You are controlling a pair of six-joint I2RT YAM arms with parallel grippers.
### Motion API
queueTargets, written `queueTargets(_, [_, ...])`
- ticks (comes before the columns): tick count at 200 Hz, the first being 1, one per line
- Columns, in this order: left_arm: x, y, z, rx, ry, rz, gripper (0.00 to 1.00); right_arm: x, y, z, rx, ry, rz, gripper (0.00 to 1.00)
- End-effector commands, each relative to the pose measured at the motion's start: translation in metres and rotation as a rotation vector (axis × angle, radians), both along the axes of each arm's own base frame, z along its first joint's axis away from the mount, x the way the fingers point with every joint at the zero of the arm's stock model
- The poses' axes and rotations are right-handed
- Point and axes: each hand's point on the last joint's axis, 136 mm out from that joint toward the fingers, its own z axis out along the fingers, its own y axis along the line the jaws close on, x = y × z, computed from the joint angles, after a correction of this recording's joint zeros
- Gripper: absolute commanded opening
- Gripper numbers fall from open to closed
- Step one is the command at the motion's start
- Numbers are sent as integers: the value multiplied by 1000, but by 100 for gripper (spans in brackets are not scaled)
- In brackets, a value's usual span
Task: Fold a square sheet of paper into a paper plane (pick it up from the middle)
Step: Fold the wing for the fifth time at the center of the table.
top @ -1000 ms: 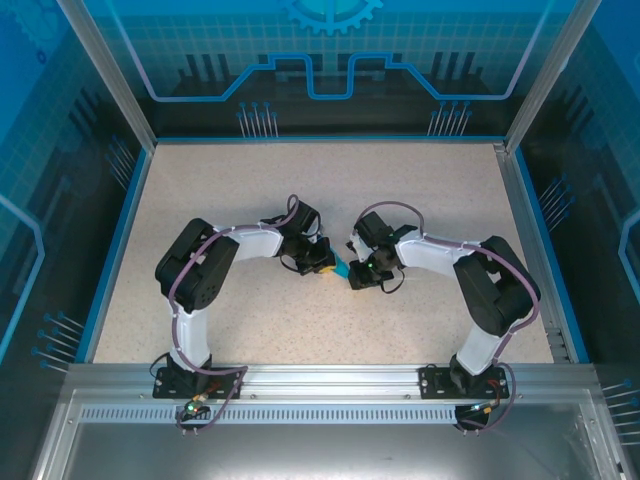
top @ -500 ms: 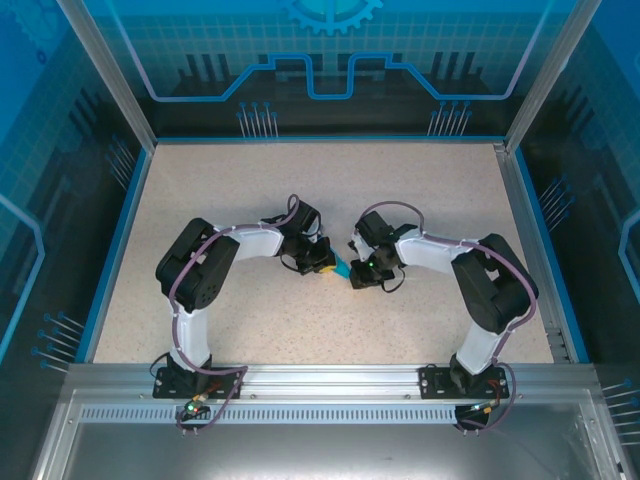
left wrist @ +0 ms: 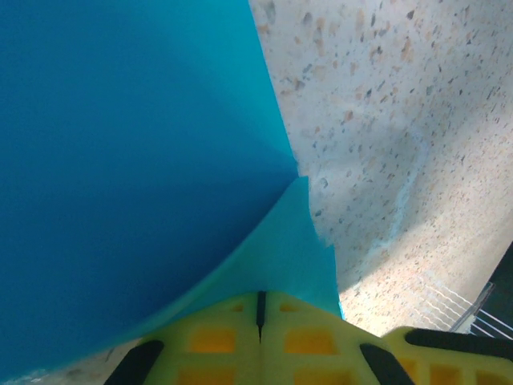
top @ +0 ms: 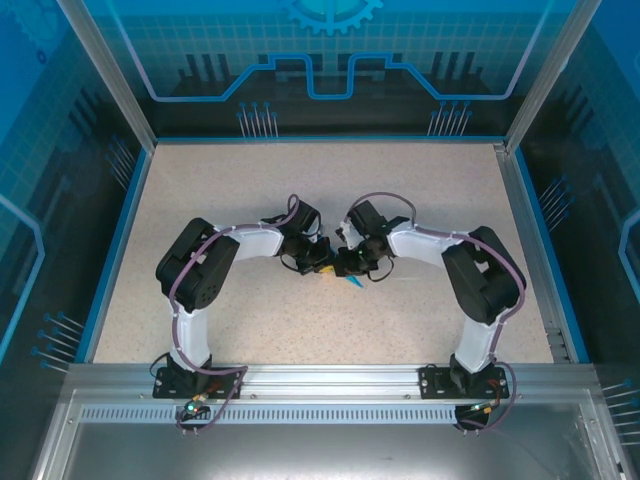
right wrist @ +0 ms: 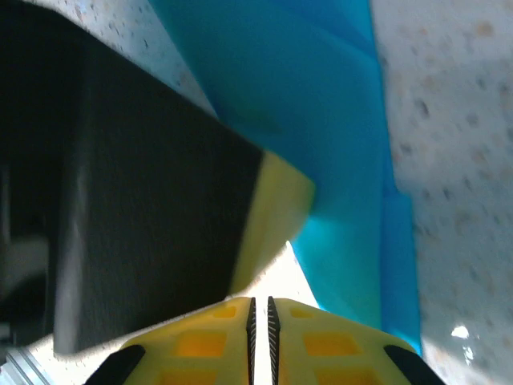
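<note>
Paper (left wrist: 144,160) pinched in left end effector (left wrist: 258,298) — table rim (top: 330,139) well apart.

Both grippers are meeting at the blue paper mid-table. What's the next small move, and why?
Probably draw the right gripper sideways along the paper to sharpen the crease: the left gripper is shut on a folded edge, and the right's slightly open fingers sit right beside it.

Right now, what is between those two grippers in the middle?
The folded blue sheet of paper. In the top view the left gripper and right gripper sit nearly tip to tip, a sliver of it peeking out below.
</note>
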Motion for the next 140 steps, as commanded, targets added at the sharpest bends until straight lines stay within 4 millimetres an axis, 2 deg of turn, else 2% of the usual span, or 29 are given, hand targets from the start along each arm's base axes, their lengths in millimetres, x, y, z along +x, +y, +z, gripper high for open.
queueTargets(1, [-21, 37, -56, 209, 98, 29, 3, 5, 9, -6, 10, 21, 9, 14])
queueTargets(38, [-21, 39, -58, 218, 100, 30, 3, -2, -9, -21, -63, 53, 9, 12])
queueTargets(68, [-21, 41, -61, 229, 103, 32, 3, -10, -31, -29, -114, 83, -1, 11])
queueTargets(140, [-21, 49, -65, 271, 106, 35, 3, -23, -65, -29, -80, 119, -60, 11])
